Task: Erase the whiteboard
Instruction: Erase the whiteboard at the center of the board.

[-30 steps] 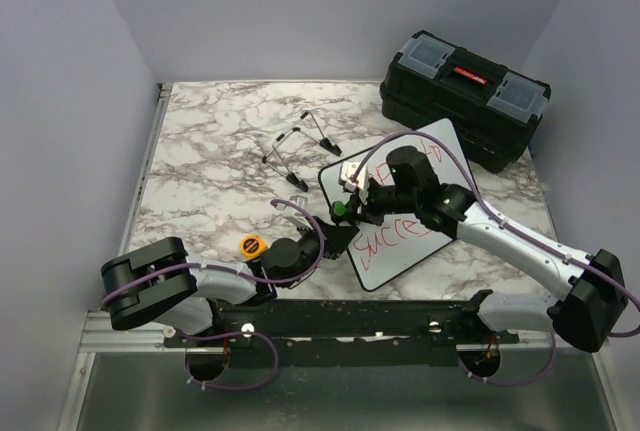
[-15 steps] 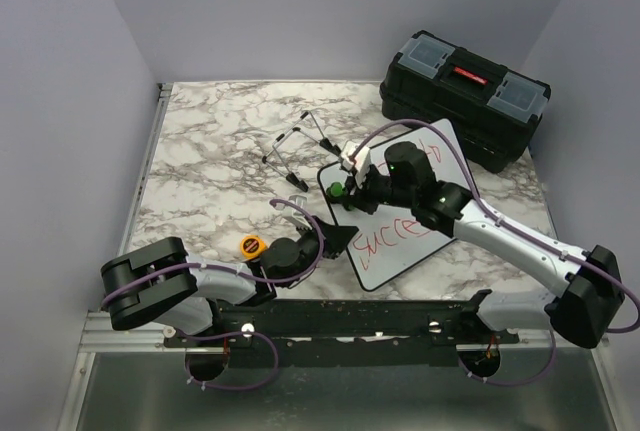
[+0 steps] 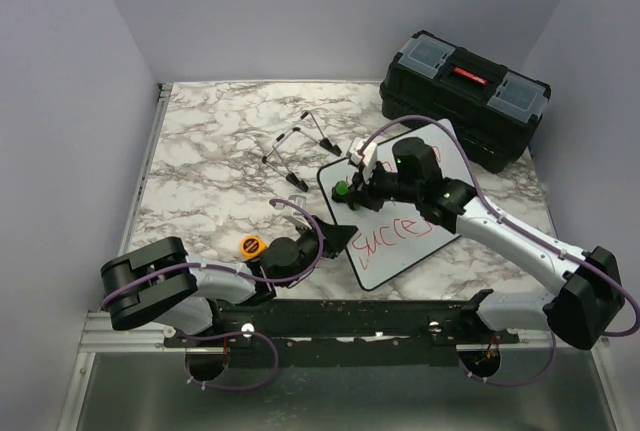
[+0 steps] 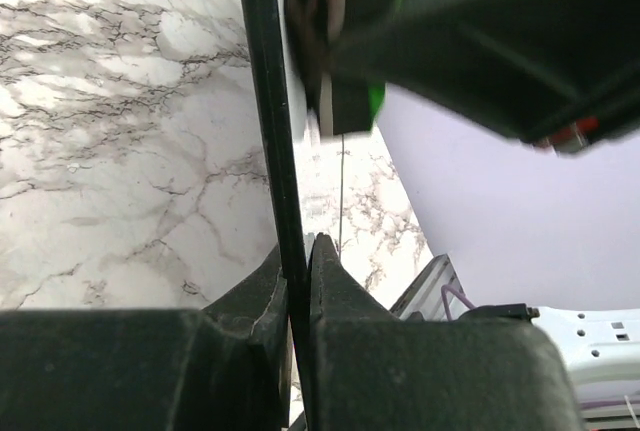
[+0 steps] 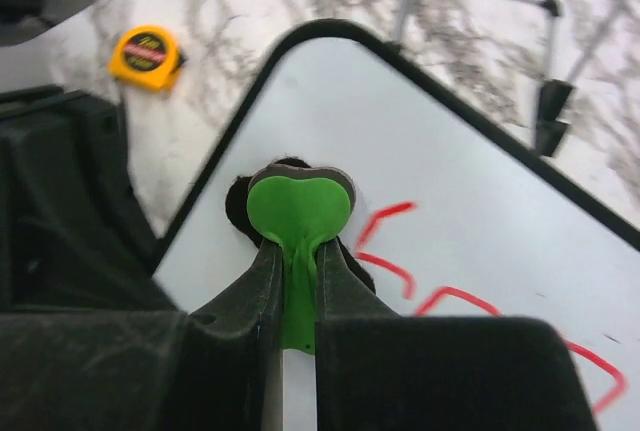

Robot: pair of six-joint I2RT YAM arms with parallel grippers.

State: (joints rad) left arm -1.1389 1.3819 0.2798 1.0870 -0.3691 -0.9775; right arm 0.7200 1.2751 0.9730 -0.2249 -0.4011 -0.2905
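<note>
The surface point(image 3: 200, 151) bears a toolbox point(image 3: 465, 91) beyond the right hand point(image 3: 343, 191), a stand point(image 3: 300, 146) left of it, a tape point(image 3: 252, 245) by the left hand point(image 3: 335, 236), perhaps the whiteboard point(image 3: 400, 246).

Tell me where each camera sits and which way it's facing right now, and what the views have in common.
Top external: above and behind the bases, looking down on the table; both arms, whiteboard, toolbox show.
Left wrist: low, sighting along the whiteboard's rim; left gripper shut on it.
Right wrist: looking down at the board's corner; right gripper shut on the green eraser.
Shared: right wrist and top both show the tape measure and red writing.
</note>
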